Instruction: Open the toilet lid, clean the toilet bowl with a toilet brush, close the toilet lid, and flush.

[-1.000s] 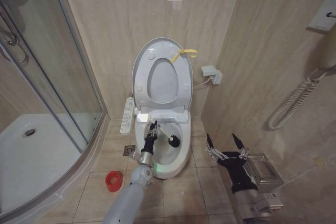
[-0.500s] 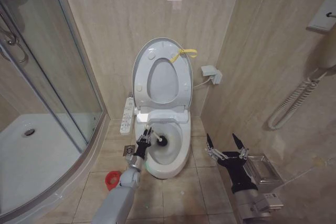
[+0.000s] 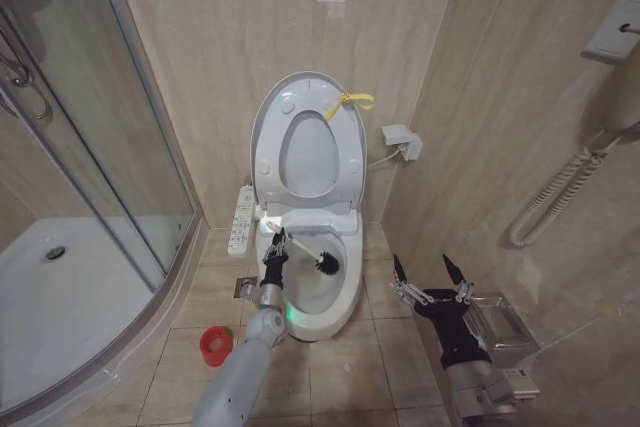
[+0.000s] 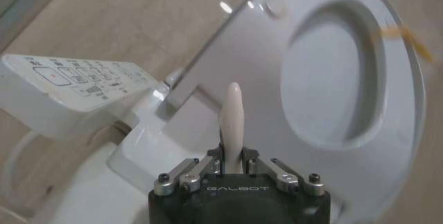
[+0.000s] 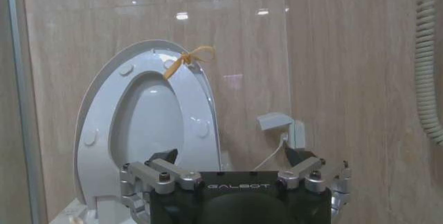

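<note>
Right arm: low in the lower right of the head view, parked over the floor tiles, forearm pointing up the frame; the right gripper [image 3: 432,275] has its two dark fingers spread wide with nothing between them.
Left arm: rises from the bottom centre of the head view, grey sleeve slanting up to the left gripper [image 3: 275,245] at the left rim of the bowl; its jaws are clamped on the brush handle.
Writing: "GALBOT" in pale letters on the black gripper body in both wrist views; the buttons on the control panel [image 4: 76,81] carry marks too small to read.
Toilet brush [image 3: 310,257]: thin white stick running from the gripper toward mid-frame, dark bristle head over the bowl's opening; in the left wrist view the handle end pokes up cream and rounded.
Toilet bowl [image 3: 345,297]: white glossy ceramic, elongated oval, centre of the head view.
Red cup [image 3: 214,344]: small, round, on the tiles at lower left of the bowl.
Toilet lid [image 3: 275,107]: upright against the beige tiled wall, glossy white oval, seat ring raised against it, yellow ribbon [image 3: 350,102] at its upper right edge.
Shower glass [image 3: 90,127]: curved, left of frame.
</note>
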Available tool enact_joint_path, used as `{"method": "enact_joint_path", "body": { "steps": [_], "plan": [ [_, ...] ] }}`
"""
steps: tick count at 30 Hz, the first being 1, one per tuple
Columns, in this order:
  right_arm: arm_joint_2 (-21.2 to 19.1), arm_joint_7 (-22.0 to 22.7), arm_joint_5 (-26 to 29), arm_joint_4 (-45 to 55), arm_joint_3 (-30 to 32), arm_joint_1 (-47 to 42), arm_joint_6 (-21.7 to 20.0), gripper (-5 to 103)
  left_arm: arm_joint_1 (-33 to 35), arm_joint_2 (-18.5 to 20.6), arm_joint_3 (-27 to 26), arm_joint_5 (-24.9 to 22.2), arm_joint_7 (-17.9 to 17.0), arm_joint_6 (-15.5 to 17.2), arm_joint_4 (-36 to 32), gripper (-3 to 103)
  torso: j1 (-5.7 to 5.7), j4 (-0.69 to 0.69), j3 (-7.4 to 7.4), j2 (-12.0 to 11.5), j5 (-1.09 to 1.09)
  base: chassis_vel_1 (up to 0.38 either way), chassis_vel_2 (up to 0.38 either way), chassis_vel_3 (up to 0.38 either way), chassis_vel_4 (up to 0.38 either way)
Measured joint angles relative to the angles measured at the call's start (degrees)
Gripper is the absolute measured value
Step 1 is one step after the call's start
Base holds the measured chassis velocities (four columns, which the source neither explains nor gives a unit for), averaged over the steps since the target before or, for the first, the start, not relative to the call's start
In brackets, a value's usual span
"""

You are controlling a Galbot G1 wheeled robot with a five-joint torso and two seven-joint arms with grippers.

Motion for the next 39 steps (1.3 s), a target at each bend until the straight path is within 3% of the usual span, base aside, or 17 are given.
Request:
{"method": "enact_joint_path", "body": {
  "steps": [1,3,5,10,11,15,17,19,20,21,24,25,28,32,34,37,39],
  "plan": [
    [0.0,0.0,0.0,0.0,0.0,0.0,0.0,100,0.0,0.0,0.0,0.0,0.0,0.0,0.0,18,0.00,0.00,0.00,0.0,0.00,0.000,0.000,0.000,0.000],
    [0.0,0.0,0.0,0.0,0.0,0.0,0.0,100,-0.1,0.5,-1.1,8.6,1.1,-1.6,2.9,18,0.00,0.01,0.00,0.0,0.00,0.000,0.000,0.000,0.000],
    [0.0,0.0,0.0,0.0,0.0,0.0,0.0,100,-0.3,0.9,-1.6,13.6,1.3,-2.4,4.1,18,0.00,0.02,0.00,0.0,0.00,0.000,0.000,0.000,0.000],
    [0.0,0.0,0.0,0.0,0.0,0.0,0.0,100,-0.5,0.9,-2.3,16.7,1.3,-2.8,4.9,18,0.00,0.00,0.00,0.0,0.00,0.000,0.000,0.000,0.000],
    [0.0,0.0,0.0,0.0,0.0,0.0,0.0,100,-0.5,0.9,-2.1,15.0,1.4,-2.8,4.4,18,0.00,0.00,0.00,0.0,0.00,0.000,0.000,0.000,0.000],
    [0.0,0.0,0.0,0.0,0.0,0.0,0.0,100,-0.6,-0.6,-0.5,0.1,2.1,-1.2,0.8,18,0.00,0.00,0.00,0.0,-0.01,0.000,0.000,0.000,0.000],
    [0.0,0.0,0.0,0.0,0.0,0.0,0.0,100,-1.1,-1.1,-0.6,-0.2,2.2,-1.1,1.0,18,0.00,-0.04,0.00,0.0,-0.02,0.000,0.000,0.000,0.000],
    [0.0,0.0,0.0,0.0,0.0,0.0,0.0,100,-2.0,-1.1,-1.1,5.5,2.4,-2.1,3.7,18,0.00,-0.04,0.00,0.0,0.00,0.000,0.000,0.000,0.000],
    [0.0,0.0,0.0,0.0,0.0,0.0,0.0,100,-2.0,-1.1,-1.1,5.5,2.4,-2.1,3.7,18,0.00,-0.04,0.00,0.0,0.00,0.000,0.000,0.000,0.000],
    [0.0,0.0,0.0,0.0,0.0,0.0,0.0,100,-2.5,-0.8,-1.4,10.4,2.6,-3.2,5.7,18,0.00,-0.01,0.00,0.0,0.00,0.000,0.000,0.000,0.000],
    [0.0,0.0,0.0,0.0,0.0,0.0,0.0,100,-2.1,0.1,-2.2,18.4,1.7,-3.3,7.1,18,0.00,0.02,0.00,0.0,0.01,0.000,0.000,0.000,0.000],
    [0.0,0.0,0.0,0.0,0.0,0.0,0.0,100,-2.1,0.1,-2.2,18.4,1.7,-3.3,7.1,18,0.00,0.02,0.00,0.0,0.01,0.000,0.000,0.000,0.000],
    [0.0,0.0,0.0,0.0,0.0,0.0,0.0,100,-0.7,0.8,-2.7,25.4,-0.8,-1.9,6.0,18,0.00,0.01,0.00,0.0,0.00,0.000,0.000,0.000,0.000],
    [0.0,0.0,0.0,0.0,0.0,0.0,0.0,100,-0.3,1.3,-3.1,30.0,-3.1,-0.5,4.5,18,0.00,-0.02,0.00,0.0,-0.01,0.000,0.000,0.000,0.000],
    [0.0,0.0,0.0,0.0,0.0,0.0,0.0,100,-0.3,1.5,-2.9,29.9,-3.5,0.3,4.1,18,0.00,-0.02,0.00,0.0,-0.01,0.000,0.000,0.000,0.000],
    [0.0,0.0,0.0,0.0,0.0,0.0,0.0,100,-0.4,2.0,-1.5,22.8,-4.8,4.8,2.8,18,0.00,0.00,0.00,0.0,0.00,0.000,0.000,0.000,0.000],
    [0.0,0.0,0.0,0.0,0.0,0.0,0.0,100,-0.4,2.0,-1.2,21.1,-5.3,6.4,2.8,18,-0.01,0.01,0.00,0.0,0.00,0.000,0.000,0.000,0.000]
  ]
}}
